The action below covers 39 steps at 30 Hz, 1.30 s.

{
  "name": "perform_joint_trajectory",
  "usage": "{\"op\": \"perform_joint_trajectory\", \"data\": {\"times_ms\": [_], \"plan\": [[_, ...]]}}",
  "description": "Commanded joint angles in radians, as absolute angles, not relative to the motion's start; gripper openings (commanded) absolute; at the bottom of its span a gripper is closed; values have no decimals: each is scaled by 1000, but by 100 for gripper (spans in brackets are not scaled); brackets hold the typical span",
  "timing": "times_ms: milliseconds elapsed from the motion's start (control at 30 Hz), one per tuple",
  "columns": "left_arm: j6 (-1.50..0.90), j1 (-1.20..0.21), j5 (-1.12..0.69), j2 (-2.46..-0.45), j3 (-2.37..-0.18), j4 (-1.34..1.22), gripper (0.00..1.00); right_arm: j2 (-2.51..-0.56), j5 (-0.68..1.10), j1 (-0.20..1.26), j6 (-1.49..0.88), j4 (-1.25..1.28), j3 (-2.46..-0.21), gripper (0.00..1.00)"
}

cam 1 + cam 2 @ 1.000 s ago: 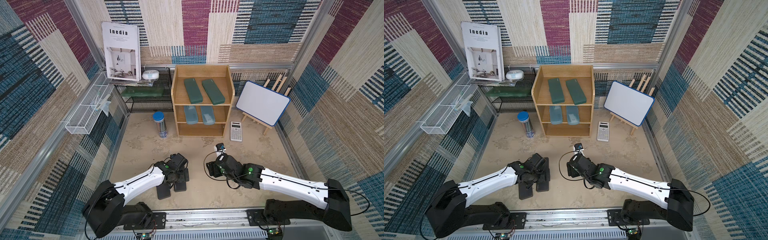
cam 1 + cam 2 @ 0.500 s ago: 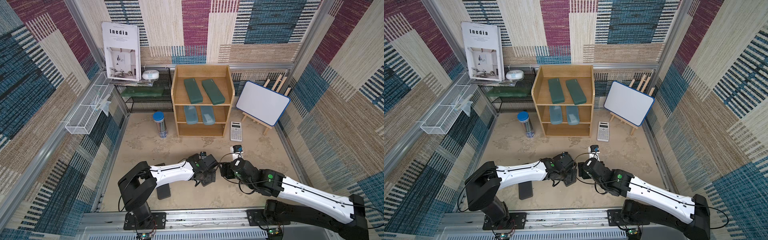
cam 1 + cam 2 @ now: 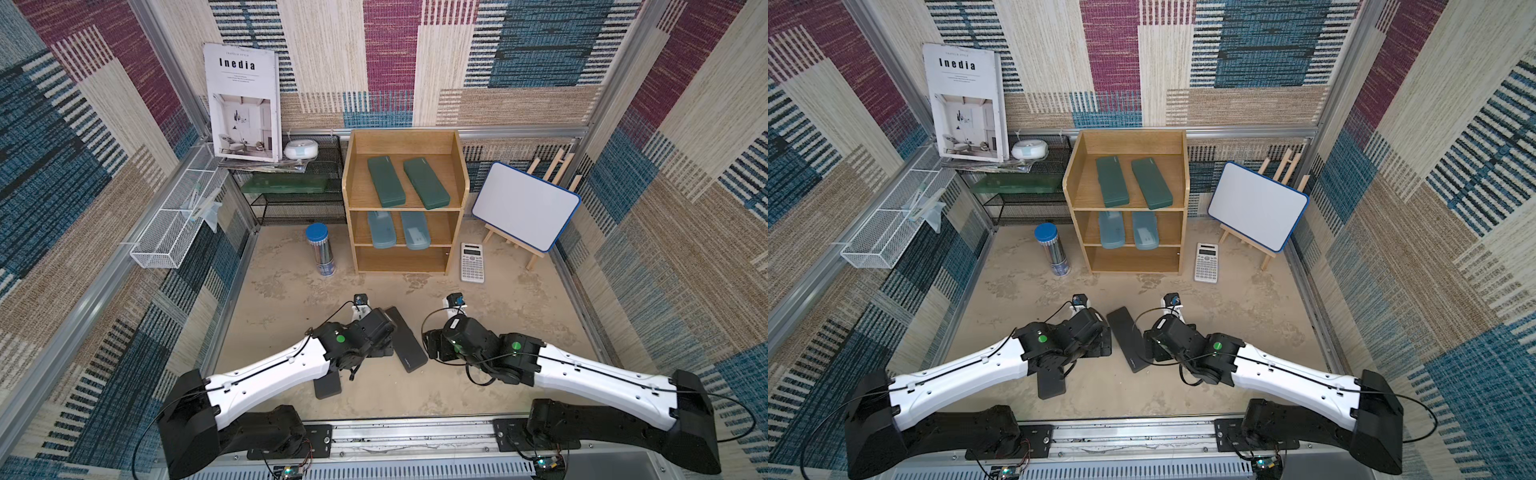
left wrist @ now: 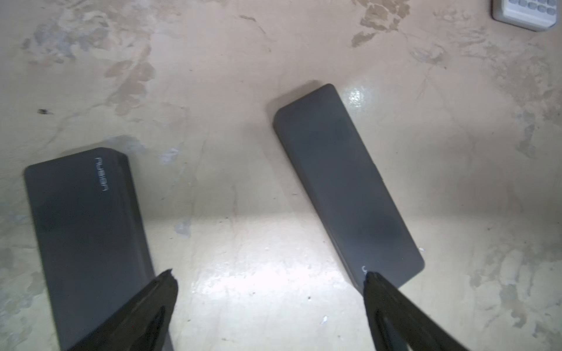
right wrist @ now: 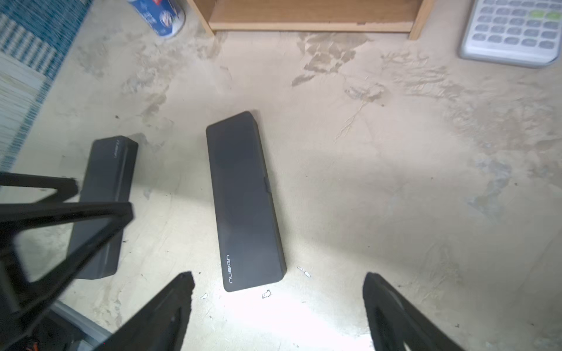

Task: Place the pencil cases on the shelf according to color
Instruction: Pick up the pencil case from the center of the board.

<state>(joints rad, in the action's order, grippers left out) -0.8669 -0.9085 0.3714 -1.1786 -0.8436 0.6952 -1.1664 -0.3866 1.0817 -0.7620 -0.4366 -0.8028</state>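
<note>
The wooden shelf at the back holds two dark green pencil cases on its top tier and two teal ones on the middle tier. One black case lies on the floor between the arms. The other black case lies mostly under the left arm. My left gripper is open over bare floor between the two black cases. My right gripper is open, and the near end of the central black case sits just ahead of its fingertips.
A calculator lies right of the shelf, with a whiteboard on an easel behind it. A blue-capped pencil tube stands left of the shelf. A black mesh rack and a white wire basket line the left side.
My left gripper brought one black case from the left pair to the centre and released it there. My right gripper pulled back slightly and its jaws opened wider.
</note>
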Motion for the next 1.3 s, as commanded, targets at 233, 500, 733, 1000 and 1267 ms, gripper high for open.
{"op": "perform_joint_trajectory", "data": {"times_ms": [233,500,733,1000,1267], "plan": [[-914,-734,404,-708,-584,846,99,-1481,-230,1100,-695,-416,-887,95],[-907,-671,399,-617,-529,859,99,-1553,-192,1112,-665,-418,-888,95],[-899,-657,349,-688,-498,771,99,-1658,-222,1124,-681,-440,-922,94],[-873,-653,365,-688,-507,779,100,-1752,-235,1139,-717,-410,-920,88],[-867,-649,369,-687,-501,768,99,-1674,-307,1152,-784,-414,-896,65]]}}
